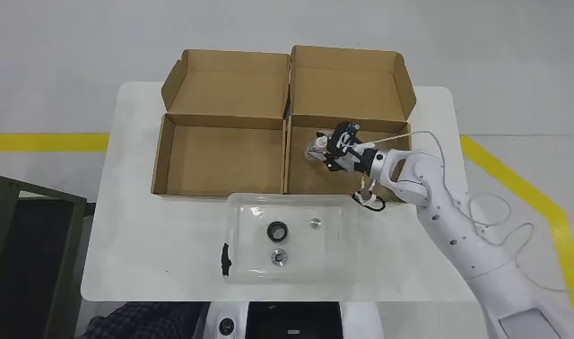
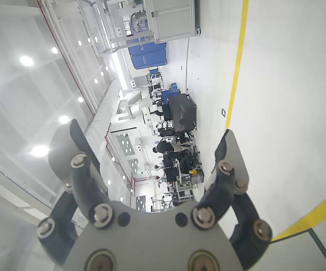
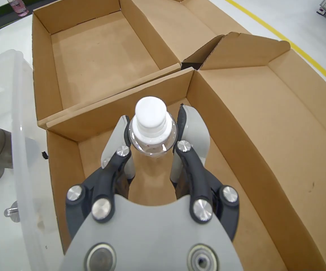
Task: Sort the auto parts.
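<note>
floor (image 1: 269,16): pale grey, glossy | yellow line (image 1: 54,142) crosses it on both sides of my white table (image 1: 134,249) | dark cabinet (image 1: 36,249) with green edges stands on my left | overhead: round ceiling lights (image 2: 26,61) glare, a red pipe (image 2: 64,54) running beside them | far off: an aluminium-framed enclosure (image 2: 168,9), a blue cabinet (image 2: 148,54), crowded workstations (image 2: 179,119)

**Right hand (image 3: 153,131) gripping, left hand (image 2: 151,128) spread**

The right arm (image 1: 448,222) extends diagonally forward and inward, its wrist angled down. Both fingers press against the sides of a white-capped part (image 3: 150,111). The left hand points out toward the room, fingers wide apart.
</note>
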Tool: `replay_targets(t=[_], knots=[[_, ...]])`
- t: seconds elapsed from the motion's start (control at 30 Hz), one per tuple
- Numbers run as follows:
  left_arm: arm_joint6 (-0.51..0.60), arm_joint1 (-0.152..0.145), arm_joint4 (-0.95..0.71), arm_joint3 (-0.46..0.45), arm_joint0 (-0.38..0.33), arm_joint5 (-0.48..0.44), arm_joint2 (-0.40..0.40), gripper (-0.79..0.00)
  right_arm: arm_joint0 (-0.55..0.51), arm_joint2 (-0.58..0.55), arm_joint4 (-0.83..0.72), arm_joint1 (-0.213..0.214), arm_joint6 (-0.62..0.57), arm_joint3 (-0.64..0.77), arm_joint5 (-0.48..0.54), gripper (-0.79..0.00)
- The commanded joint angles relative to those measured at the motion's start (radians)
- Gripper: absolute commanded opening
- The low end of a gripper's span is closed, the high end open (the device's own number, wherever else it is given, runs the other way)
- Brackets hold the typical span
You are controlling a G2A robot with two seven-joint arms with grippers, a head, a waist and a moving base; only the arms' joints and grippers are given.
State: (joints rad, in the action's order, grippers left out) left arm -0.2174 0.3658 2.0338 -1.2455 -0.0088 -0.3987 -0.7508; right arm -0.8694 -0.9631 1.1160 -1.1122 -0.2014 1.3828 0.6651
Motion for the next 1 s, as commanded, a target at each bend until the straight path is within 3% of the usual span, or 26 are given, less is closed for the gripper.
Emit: replay_targets(t=[0.0,0.13,0.23,0.27,0.3,0.33,0.63,0.97], knots=[[0.000,0.000,0.000,0.000,0.000,0.000,0.000,0.000,0.003,0.006,-0.003,-0.003,-0.004,-0.010,-0.002,-0.785],[0.000,0.000,0.000,0.000,0.000,0.000,0.000,0.000,0.013,0.021,-0.007,-0.011,-0.005,-0.033,-0.002,-0.767],[0.000,0.000,0.000,0.000,0.000,0.000,0.000,0.000,0.020,0.029,-0.006,-0.016,-0.004,-0.048,-0.003,-0.557],[0.000,0.000,0.000,0.000,0.000,0.000,0.000,0.000,0.021,0.031,-0.006,-0.017,-0.003,-0.050,-0.004,-0.468],[0.000,0.000,0.000,0.000,0.000,0.000,0.000,0.000,0.023,0.033,-0.005,-0.018,-0.003,-0.052,-0.005,-0.166],[0.000,0.000,0.000,0.000,0.000,0.000,0.000,0.000,0.025,0.034,-0.004,-0.019,-0.004,-0.053,-0.005,0.000],[0.000,0.000,0.000,0.000,0.000,0.000,0.000,0.000,0.010,0.001,0.016,-0.015,0.004,0.017,-0.018,0.000],[0.000,0.000,0.000,0.000,0.000,0.000,0.000,0.000,-0.067,-0.069,0.028,0.007,-0.060,0.236,0.009,0.000]])
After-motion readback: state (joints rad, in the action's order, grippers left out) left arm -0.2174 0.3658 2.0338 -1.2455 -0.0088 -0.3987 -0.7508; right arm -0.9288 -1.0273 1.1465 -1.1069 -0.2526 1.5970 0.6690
